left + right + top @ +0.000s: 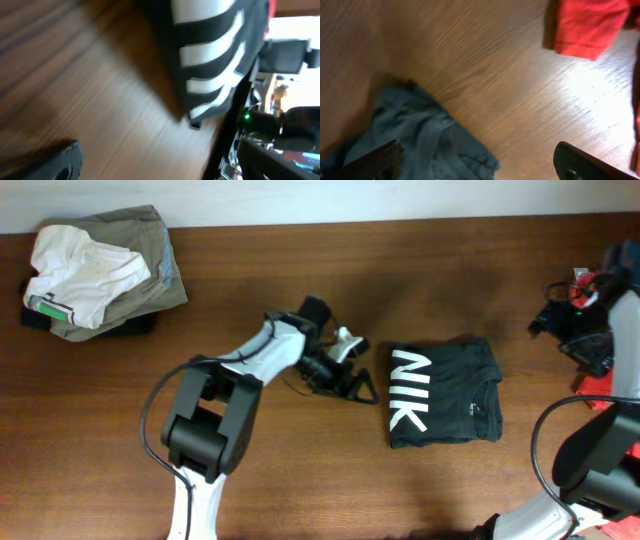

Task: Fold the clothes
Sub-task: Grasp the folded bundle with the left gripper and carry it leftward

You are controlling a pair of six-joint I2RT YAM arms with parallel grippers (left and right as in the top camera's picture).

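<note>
We see the black T-shirt (445, 395) lying folded in 1 rectangle on the table (300, 480) right of centre, the left gripper (368, 370) spread wide and empty just beside its lettered edge, and the right gripper (477, 161) also gaping, empty, beside the same T-shirt near a red cloth (587, 25).

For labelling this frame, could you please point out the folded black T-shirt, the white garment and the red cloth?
black T-shirt (455, 395): overhead view, fabric right of the lettering.
white garment (85, 265): overhead view, its middle.
red cloth (587, 22): right wrist view, its middle.
</note>
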